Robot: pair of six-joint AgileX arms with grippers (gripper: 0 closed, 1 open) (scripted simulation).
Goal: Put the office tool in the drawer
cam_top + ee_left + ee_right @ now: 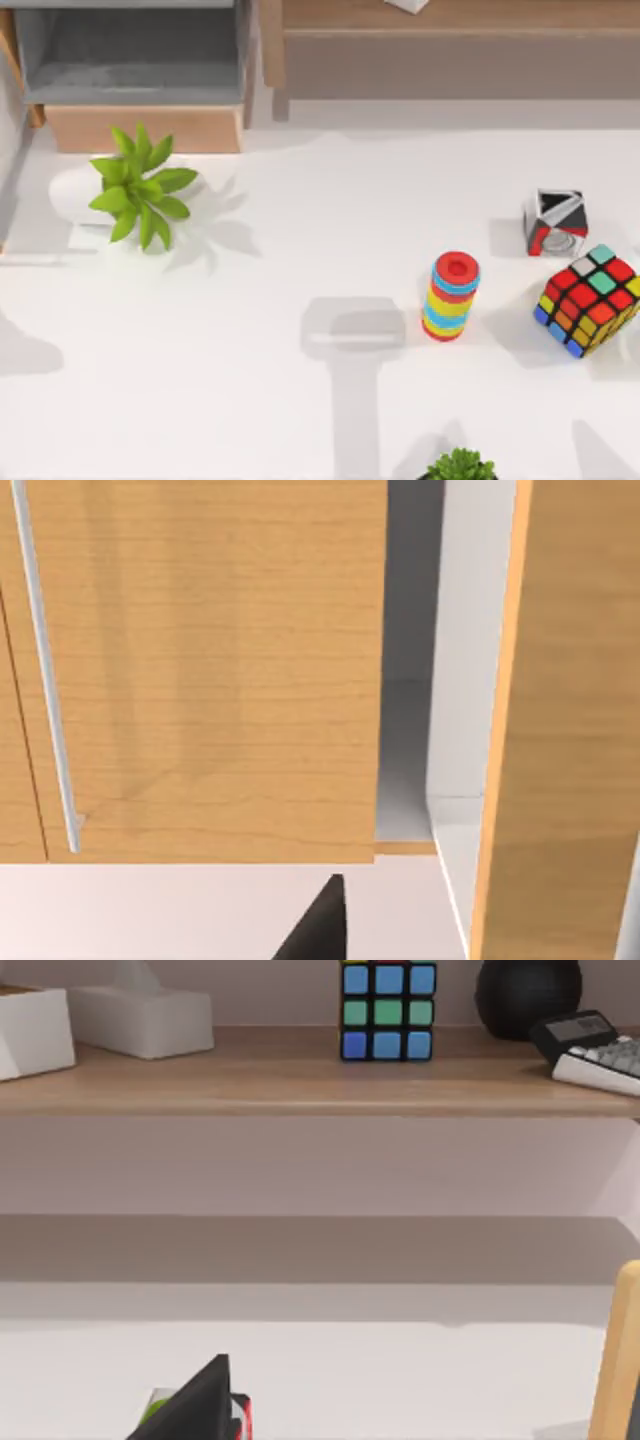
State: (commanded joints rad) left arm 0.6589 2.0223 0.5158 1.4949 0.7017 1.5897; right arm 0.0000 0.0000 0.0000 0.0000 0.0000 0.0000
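Count on the table, seen from above: one drawer (130, 75), one long wooden shelf (450, 20), two green plants, one coloured ring stack (451, 296), one black-red-silver cube (555, 222), one multicoloured puzzle cube (590, 299).

The drawer sits at 11 o'clock, pulled open, its grey lining exposed behind the tan front panel. The shelf runs along 12 to 2 o'clock. The larger plant (140, 185), in a white pot, stands at 9 o'clock just in front of the drawer. The smaller plant (460, 466) is at 6 o'clock on the table edge. The ring stack stands upright at 4 o'clock. The two cubes lie at 3 o'clock, near each other but apart.

A shadow lies as a faint bar just past centre toward 6 o'clock, near the ring stack and well apart from the drawer. I cannot pick out the office tool with certainty.

The right wrist view adds one second puzzle cube (388, 1010), one tissue box (140, 1015), one black round object (528, 995) and one calculator (590, 1045), all on the shelf.

My left gripper (320, 925) faces light wood panels. My right gripper (200, 1405) faces the shelf. Neither is seen touching anything. I cannot tell whether either is released or clenched.
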